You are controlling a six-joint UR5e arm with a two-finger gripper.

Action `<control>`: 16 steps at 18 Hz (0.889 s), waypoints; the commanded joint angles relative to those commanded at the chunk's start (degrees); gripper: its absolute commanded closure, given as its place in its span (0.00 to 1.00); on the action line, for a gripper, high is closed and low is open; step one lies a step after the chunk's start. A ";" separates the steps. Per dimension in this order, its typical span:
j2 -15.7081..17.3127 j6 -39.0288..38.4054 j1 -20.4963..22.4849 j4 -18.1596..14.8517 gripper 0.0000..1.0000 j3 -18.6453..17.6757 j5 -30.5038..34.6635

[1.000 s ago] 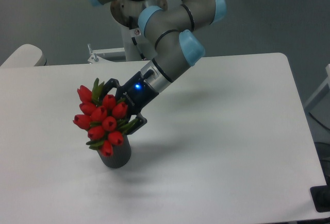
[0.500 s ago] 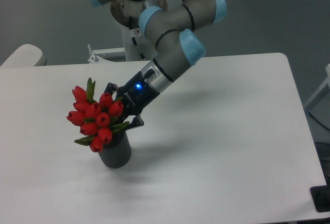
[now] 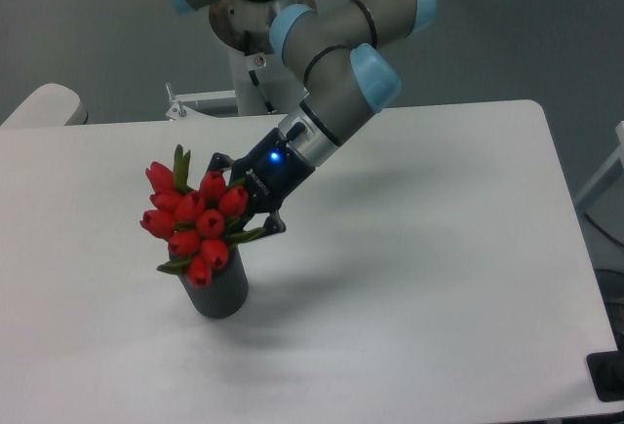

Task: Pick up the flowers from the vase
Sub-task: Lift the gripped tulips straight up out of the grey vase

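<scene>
We cannot see the stems of the flowers (image 3: 195, 219); the blooms cover the rim of the vase (image 3: 220, 293). The gripper (image 3: 246, 196) fingertips vanish behind the buds at three o'clock. The arm (image 3: 336, 54) is cropped at twelve o'clock.

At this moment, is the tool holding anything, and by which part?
The tool is closed on the flowers, gripping the bunch from its right side just below the buds, above the vase.

The vase (image 3: 216, 292) stands on the table (image 3: 439, 249), toward its left front. The flowers (image 3: 195, 221) sit above it, spreading toward ten o'clock past its rim. The gripper (image 3: 244, 197) meets the bunch from two o'clock, the arm (image 3: 336, 73) rising behind it.
</scene>
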 joint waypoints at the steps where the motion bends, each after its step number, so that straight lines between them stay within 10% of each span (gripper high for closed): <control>1: 0.18 -0.88 0.17 0.00 0.61 0.70 0.00; 16: 4.04 -7.30 1.67 0.00 0.61 3.69 -3.51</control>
